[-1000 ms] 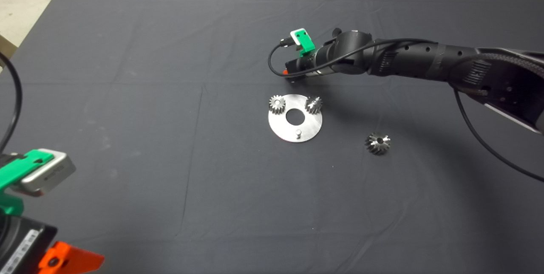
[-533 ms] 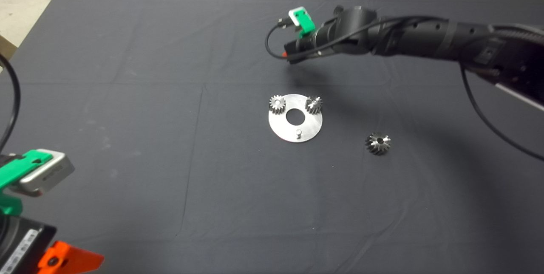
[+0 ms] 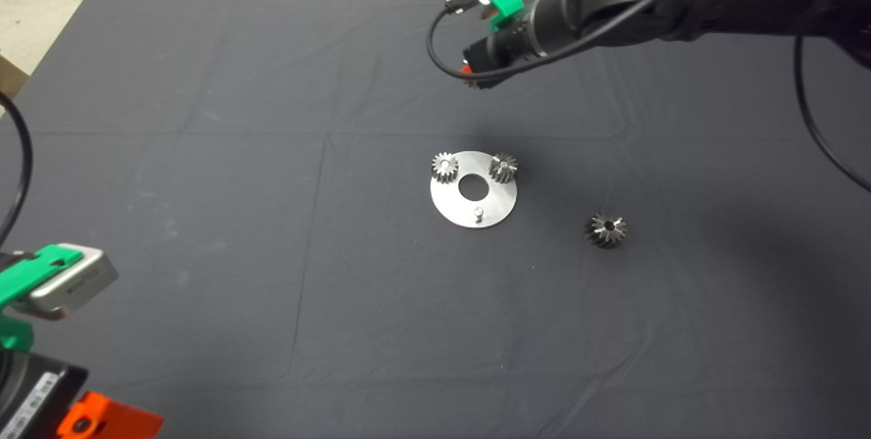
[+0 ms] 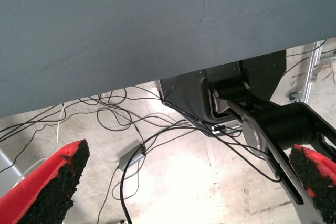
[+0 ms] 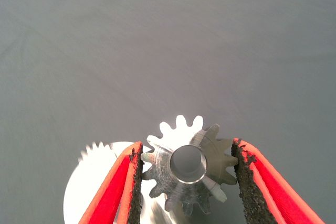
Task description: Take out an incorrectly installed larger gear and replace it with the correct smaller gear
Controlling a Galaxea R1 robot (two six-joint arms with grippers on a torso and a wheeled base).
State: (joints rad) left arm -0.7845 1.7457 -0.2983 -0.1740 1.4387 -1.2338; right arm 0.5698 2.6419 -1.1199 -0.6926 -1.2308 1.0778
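Above the desk's far side, right end effector (image 5: pixel 186 169) clamped on smaller gear (image 5: pixel 188 167); replacement step underway. Next: set it on bare pin of plate. Left end effector (image 4: pixel 184 182) parked, apart.

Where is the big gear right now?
The larger gear is lying on the mat, to the right of the round metal plate in the head view.

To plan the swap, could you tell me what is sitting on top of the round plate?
A gear and a second gear sit at the plate's far edge; a bare pin stands nearer. Any pins under the gears are covered.
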